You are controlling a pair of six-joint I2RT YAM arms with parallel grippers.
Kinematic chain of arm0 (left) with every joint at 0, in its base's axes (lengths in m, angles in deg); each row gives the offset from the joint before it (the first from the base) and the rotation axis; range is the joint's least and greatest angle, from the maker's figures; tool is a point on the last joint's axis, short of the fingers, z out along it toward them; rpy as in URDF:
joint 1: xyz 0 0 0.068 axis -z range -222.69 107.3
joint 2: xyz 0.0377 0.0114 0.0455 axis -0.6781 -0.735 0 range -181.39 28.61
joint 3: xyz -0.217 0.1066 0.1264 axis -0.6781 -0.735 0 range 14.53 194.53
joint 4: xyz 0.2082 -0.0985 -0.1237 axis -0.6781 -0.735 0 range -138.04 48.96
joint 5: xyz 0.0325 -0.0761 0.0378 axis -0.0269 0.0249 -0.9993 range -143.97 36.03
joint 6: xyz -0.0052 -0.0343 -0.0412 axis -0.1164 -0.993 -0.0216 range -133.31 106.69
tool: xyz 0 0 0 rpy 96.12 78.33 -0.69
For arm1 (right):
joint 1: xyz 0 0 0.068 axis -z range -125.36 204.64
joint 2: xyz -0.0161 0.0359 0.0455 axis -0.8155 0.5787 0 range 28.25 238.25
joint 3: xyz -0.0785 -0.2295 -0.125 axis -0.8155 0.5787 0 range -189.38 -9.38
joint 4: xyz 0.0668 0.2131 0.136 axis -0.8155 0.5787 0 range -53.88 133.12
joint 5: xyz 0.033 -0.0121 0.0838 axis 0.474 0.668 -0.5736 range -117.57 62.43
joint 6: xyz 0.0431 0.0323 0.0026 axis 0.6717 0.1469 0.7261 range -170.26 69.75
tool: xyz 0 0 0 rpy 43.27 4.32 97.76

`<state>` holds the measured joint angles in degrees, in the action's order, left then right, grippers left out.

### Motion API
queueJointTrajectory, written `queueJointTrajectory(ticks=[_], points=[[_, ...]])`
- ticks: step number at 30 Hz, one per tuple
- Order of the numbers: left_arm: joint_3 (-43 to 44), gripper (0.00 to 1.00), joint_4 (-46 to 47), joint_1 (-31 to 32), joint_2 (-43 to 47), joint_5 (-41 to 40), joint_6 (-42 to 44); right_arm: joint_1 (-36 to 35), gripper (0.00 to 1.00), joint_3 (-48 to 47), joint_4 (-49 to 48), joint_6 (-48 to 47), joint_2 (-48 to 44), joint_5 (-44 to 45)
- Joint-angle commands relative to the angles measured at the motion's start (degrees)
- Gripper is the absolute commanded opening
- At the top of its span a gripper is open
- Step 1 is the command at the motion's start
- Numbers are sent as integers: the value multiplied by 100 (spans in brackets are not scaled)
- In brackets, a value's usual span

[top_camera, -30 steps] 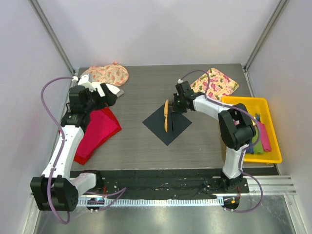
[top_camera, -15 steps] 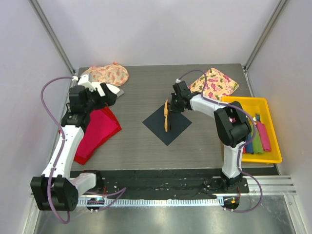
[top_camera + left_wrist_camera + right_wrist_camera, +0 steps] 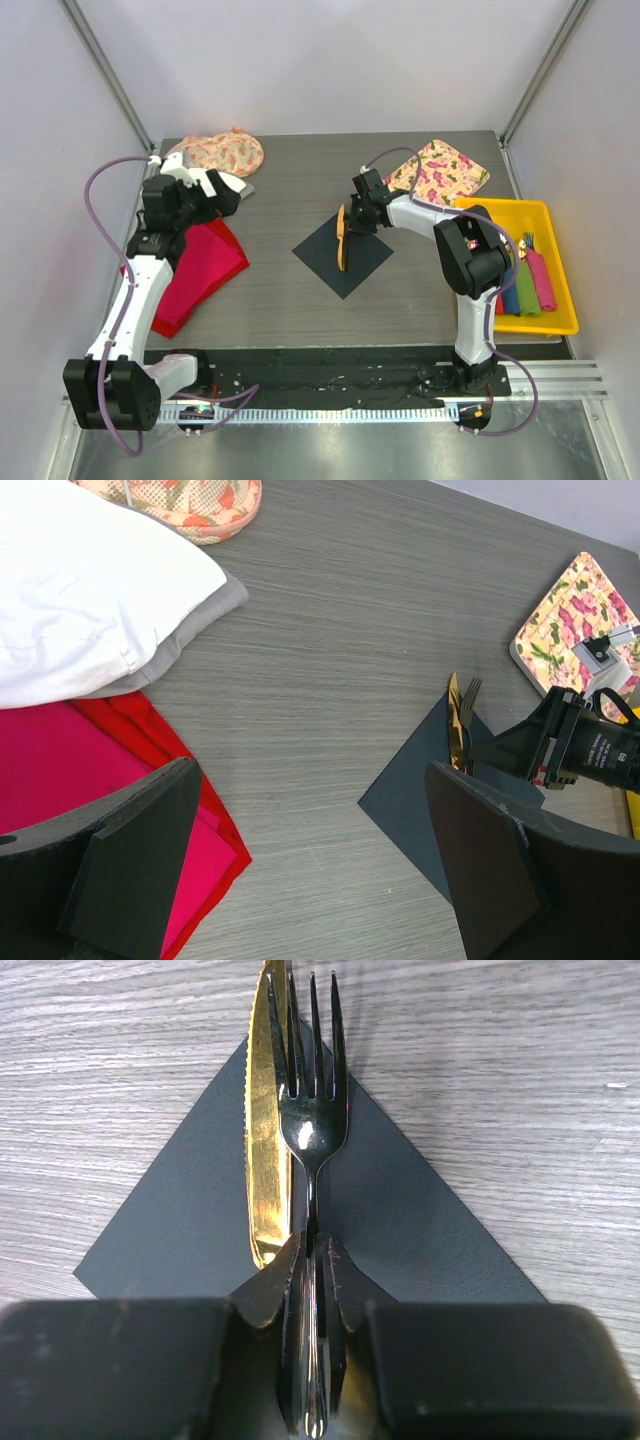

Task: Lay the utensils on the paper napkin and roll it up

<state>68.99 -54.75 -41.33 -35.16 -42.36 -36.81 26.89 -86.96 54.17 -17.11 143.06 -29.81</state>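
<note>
Jaws of the right gripper [image 3: 312,1245] clamp the handle of the glossy metal fork [image 3: 312,1130], laid beside the gold knife [image 3: 262,1140] on the dark navy paper napkin [image 3: 420,1220] mid-table. It has edged downward over the last second, so placing looks nearly finished and rolling remains. The left gripper [image 3: 310,780] hangs wide apart near the left edge.

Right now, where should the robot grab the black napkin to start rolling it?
Probably the napkin at its bare left corner, coming low from the left with the open left tool. It lies flat, so only a corner gives an edge to pinch. The knife and fork sit along its middle, so folding sideways wraps them. The right tool is shut on the fork.
</note>
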Motion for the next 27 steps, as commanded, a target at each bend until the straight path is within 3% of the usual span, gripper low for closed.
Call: queueJointTrajectory(ticks=[1, 9, 15, 19, 23, 25, 27], points=[[39, 100, 273, -22, 5, 51, 127, -47, 19, -196, -91, 78, -28, 39], [100, 100, 115, -22, 40, 156, 259, -47, 31, -249, 6, 60, -177, 48], [197, 100, -131, -22, 154, 701, 1110, -47, 33, -389, 182, -54, -432, 13], [171, 100, -674, -22, 224, 2138, 2234, -20, 38, -398, 340, -273, -766, -101], [74, 100, -1202, 416, 146, 2828, 3456, 155, 62, -319, 498, -668, -1231, -338], [91, 99, -1484, 1083, -3, 2820, 4229, 261, 71, -232, 498, -835, -1381, -697], [83, 91, -1520, 1593, -301, 2645, 4573, 454, 84, -135, 490, -1089, -1591, -1040]])
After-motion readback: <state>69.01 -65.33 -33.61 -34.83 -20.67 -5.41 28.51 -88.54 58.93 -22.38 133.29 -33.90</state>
